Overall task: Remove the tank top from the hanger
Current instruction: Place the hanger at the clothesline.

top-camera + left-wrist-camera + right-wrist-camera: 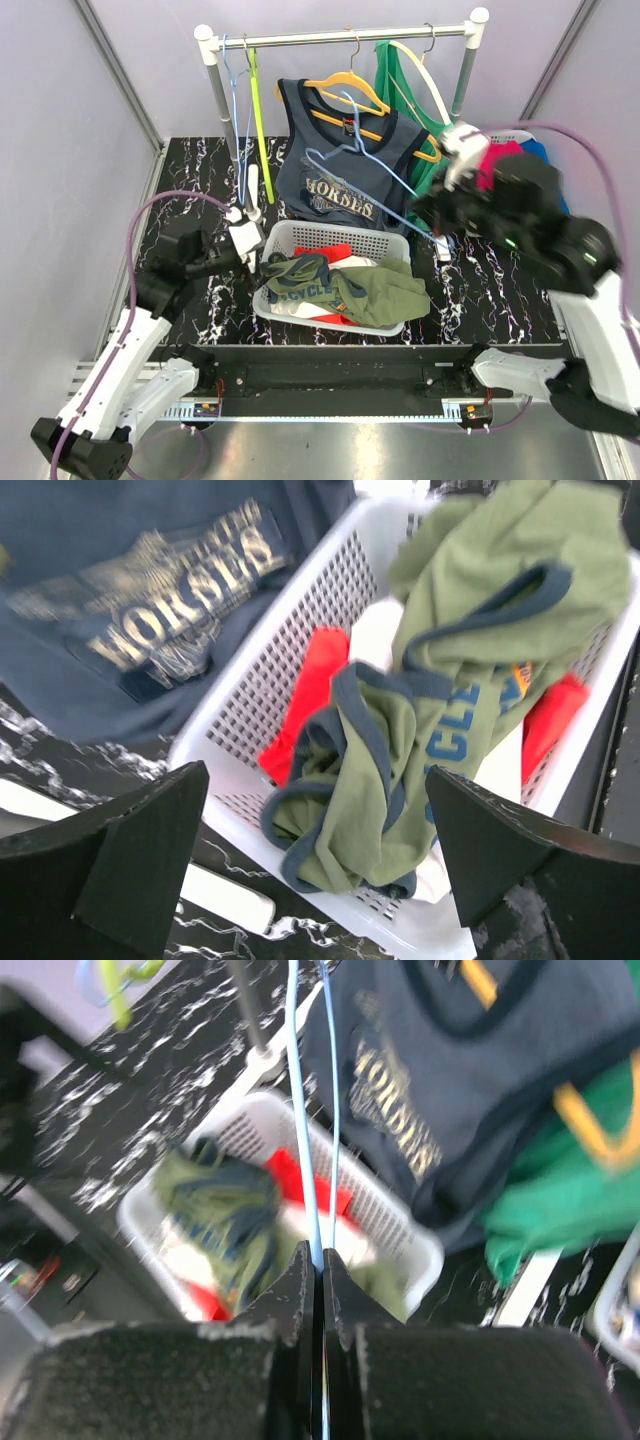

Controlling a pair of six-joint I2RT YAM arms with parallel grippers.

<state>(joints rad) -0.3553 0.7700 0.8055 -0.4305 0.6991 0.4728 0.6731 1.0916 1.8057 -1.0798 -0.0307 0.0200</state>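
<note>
I am operating in a robot test cell of a laboratory, not in a home. Plain grey panels (pixel 60 150) in aluminium profiles (pixel 120 72) enclose a black marbled table (pixel 500 290). Purple cables (pixel 160 200) loop over it, and a small clothes rack (pixel 340 38) and a white laundry basket (pixel 310 238) stand on it as props.
</note>
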